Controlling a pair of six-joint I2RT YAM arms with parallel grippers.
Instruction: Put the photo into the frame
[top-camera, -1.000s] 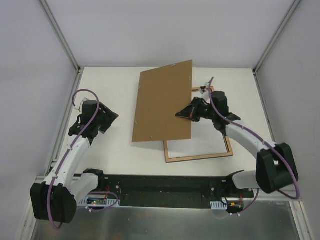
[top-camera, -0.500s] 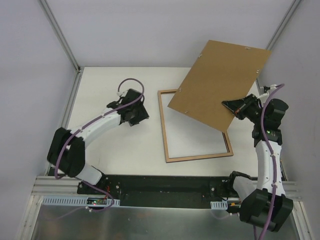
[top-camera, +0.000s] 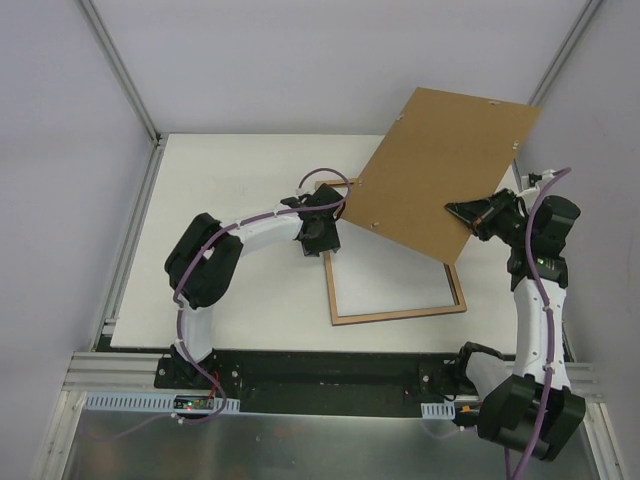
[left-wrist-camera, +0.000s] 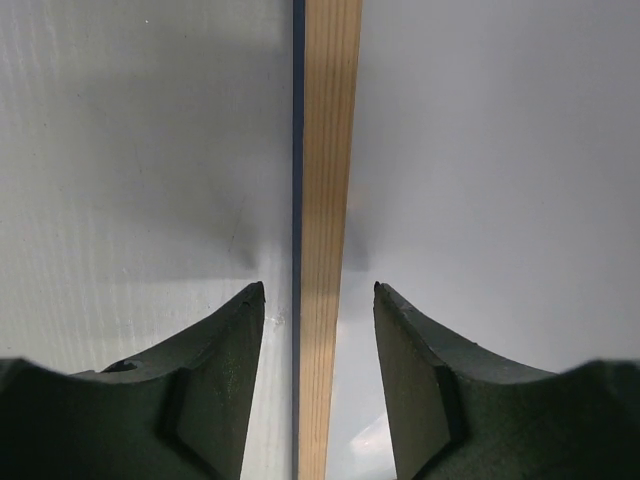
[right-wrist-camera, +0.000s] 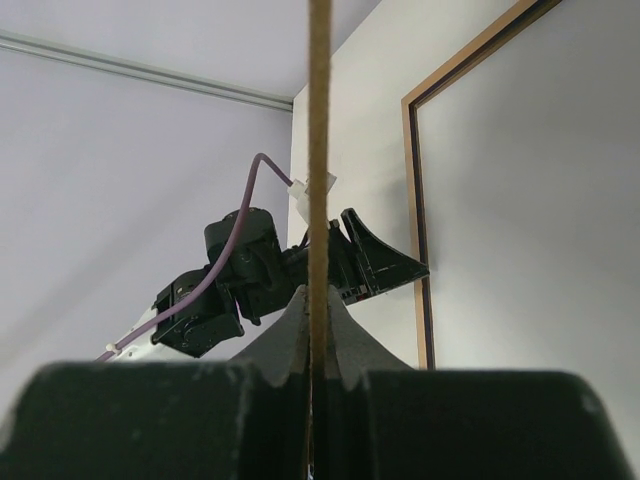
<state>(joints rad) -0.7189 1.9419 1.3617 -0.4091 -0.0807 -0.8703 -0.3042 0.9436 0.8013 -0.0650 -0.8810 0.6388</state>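
The frame (top-camera: 396, 316) lies flat on the table, its light wood back up, a white area inside it. My left gripper (top-camera: 325, 240) is open over the frame's left rail about midway along it. In the left wrist view the rail (left-wrist-camera: 330, 150), with its navy edge showing, runs between the two fingers (left-wrist-camera: 225, 380) without touching them. My right gripper (top-camera: 456, 212) is shut on the plain brown backing board (top-camera: 440, 170) and holds it tilted in the air over the frame's far right part. That board is edge-on in the right wrist view (right-wrist-camera: 320, 120). The photo is not in view.
Grey enclosure walls and metal posts (top-camera: 122, 70) stand close round the white table (top-camera: 220, 180). The raised board reaches up to the right post. The arm bases sit on a black rail (top-camera: 330, 375) at the near edge.
My right gripper lifted the backing board off the frame and swung it up to the right, then held it. My left arm swept right across the table onto the frame's left rail.
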